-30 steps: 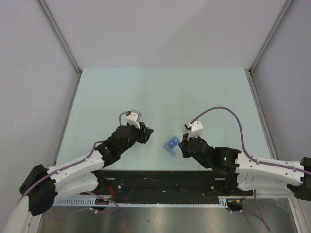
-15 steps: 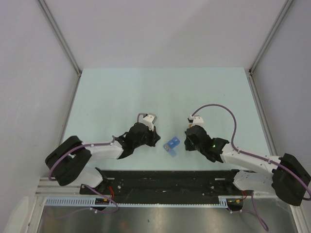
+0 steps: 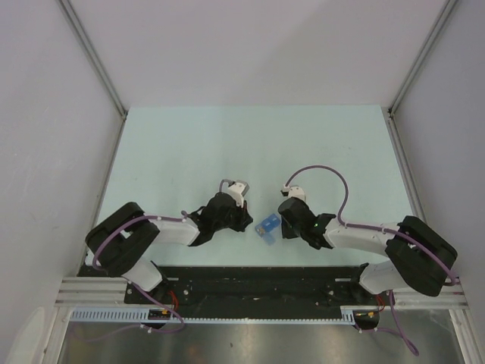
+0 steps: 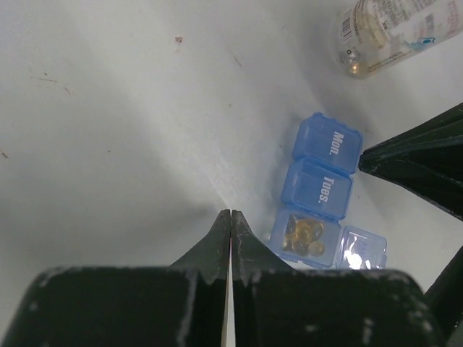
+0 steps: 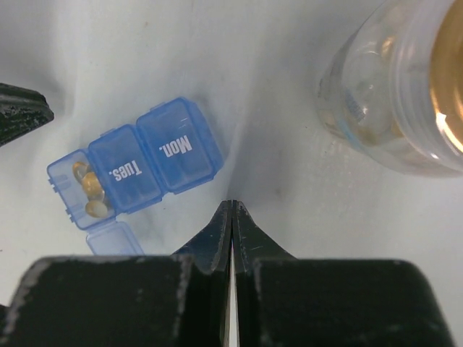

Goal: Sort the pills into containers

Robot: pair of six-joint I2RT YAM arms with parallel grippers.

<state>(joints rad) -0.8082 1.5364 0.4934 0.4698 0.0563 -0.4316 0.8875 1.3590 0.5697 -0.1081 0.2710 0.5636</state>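
Observation:
The containers, a translucent blue pill box (image 3: 267, 225) of three joined compartments, lie on the table between my two grippers. The lids marked Mon. (image 4: 329, 143) and Tues. (image 4: 318, 189) are down. The third compartment is open, its lid (image 4: 364, 249) flipped out, and holds several amber pills (image 4: 304, 235). In the right wrist view the pill box (image 5: 155, 163) lies up and left of my right gripper (image 5: 231, 204), which is shut on nothing above bare table. My left gripper (image 4: 230, 212) is also shut and empty, just left of the box.
A clear plastic bottle (image 5: 405, 87) with amber pills inside stands upright to the right of the pill box; the bottle (image 4: 394, 32) also shows in the left wrist view. In the top view it is hidden. Both arms (image 3: 151, 231) sit folded low near the front rail (image 3: 258, 277).
Both grippers have closed. Both arms have folded down, and the left gripper has moved right, closer to the pill box. The box has stayed put.

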